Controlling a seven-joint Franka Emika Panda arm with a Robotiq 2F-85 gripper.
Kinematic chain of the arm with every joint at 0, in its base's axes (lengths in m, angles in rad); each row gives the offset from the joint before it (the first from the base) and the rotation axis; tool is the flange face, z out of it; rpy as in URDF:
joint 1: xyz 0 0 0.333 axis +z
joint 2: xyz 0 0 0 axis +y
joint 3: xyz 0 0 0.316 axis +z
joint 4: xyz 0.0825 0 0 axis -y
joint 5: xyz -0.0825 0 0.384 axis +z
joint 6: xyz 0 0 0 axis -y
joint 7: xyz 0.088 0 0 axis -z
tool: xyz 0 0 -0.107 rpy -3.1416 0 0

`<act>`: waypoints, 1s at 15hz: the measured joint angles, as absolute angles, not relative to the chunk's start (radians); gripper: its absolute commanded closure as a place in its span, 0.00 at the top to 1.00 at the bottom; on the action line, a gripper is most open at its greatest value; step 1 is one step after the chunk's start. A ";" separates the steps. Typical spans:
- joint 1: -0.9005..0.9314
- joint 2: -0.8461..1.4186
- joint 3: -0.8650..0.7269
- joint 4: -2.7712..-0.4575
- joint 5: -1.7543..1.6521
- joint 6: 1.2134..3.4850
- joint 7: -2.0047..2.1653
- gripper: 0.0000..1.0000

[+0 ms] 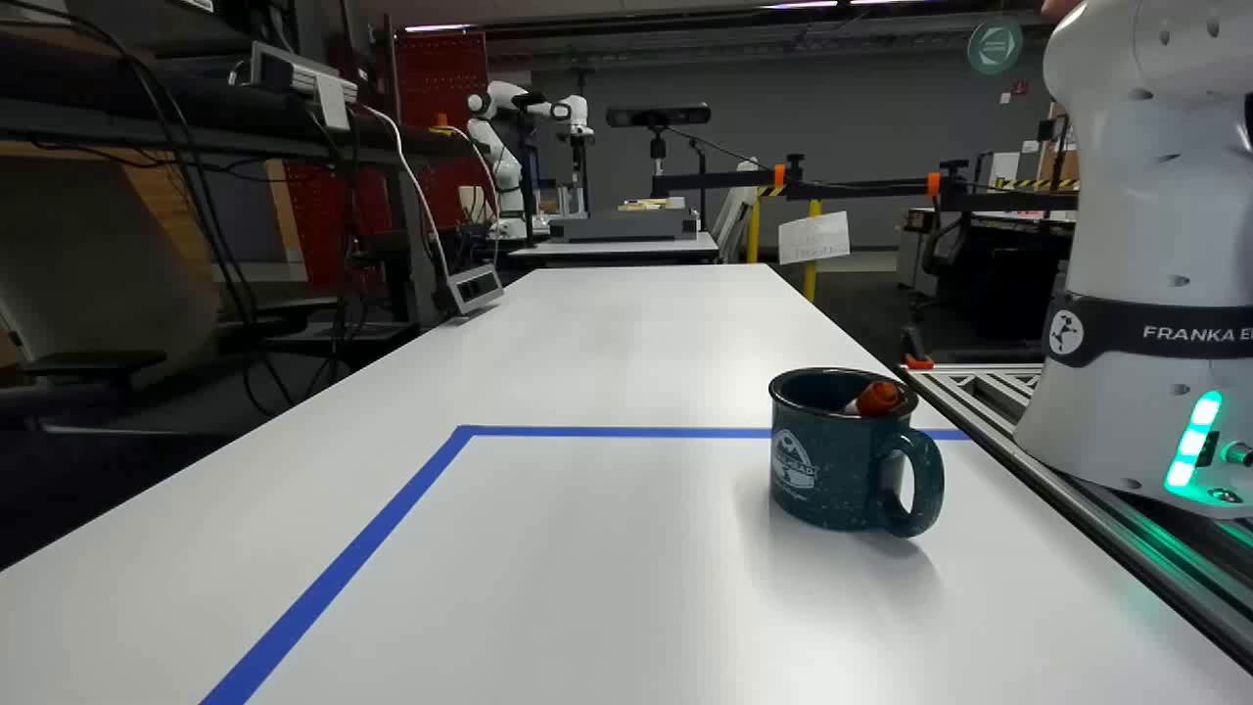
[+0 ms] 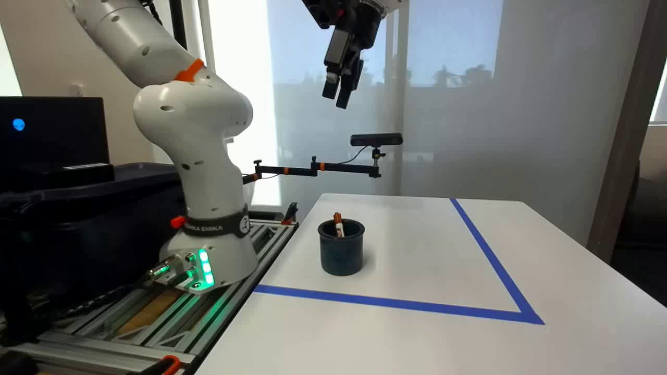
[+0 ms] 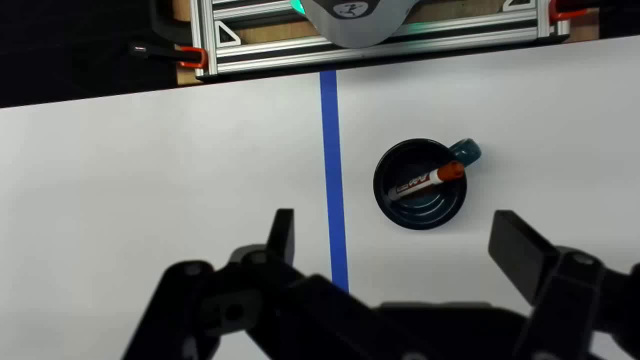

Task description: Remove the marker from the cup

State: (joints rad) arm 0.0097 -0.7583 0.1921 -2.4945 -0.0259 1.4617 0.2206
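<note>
The cup is a dark teal mug standing upright on the white table in both exterior views (image 1: 827, 480) (image 2: 341, 258) and in the wrist view (image 3: 425, 216). The marker leans inside the cup, with its red-orange cap up at the rim (image 1: 879, 398) (image 2: 339, 226) and its white barrel going down inside; it also shows in the wrist view (image 3: 425, 182). The cap lies near the handle side. My gripper (image 2: 336, 99) hangs high above the cup. In the wrist view its fingers (image 3: 394, 232) are wide apart with nothing between them. The gripper is out of view in an exterior view.
Blue tape (image 1: 587, 432) (image 2: 396, 302) (image 3: 334, 175) marks lines on the white table (image 1: 587, 587) around the cup. The robot base (image 1: 1126, 411) and its metal rail (image 3: 270, 62) run along the table edge close to the cup. A camera on a black arm (image 2: 376, 139) stands behind.
</note>
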 measured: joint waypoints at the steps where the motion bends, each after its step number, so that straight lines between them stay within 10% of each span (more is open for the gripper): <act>1: 0.010 -0.758 0.192 -2.494 -0.026 1.462 0.221 1.00; 15: 0.002 -0.589 0.084 -2.511 0.128 1.410 0.221 1.00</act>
State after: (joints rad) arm 0.0019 -0.5891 0.0837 -2.5111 0.1284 1.4096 0.2206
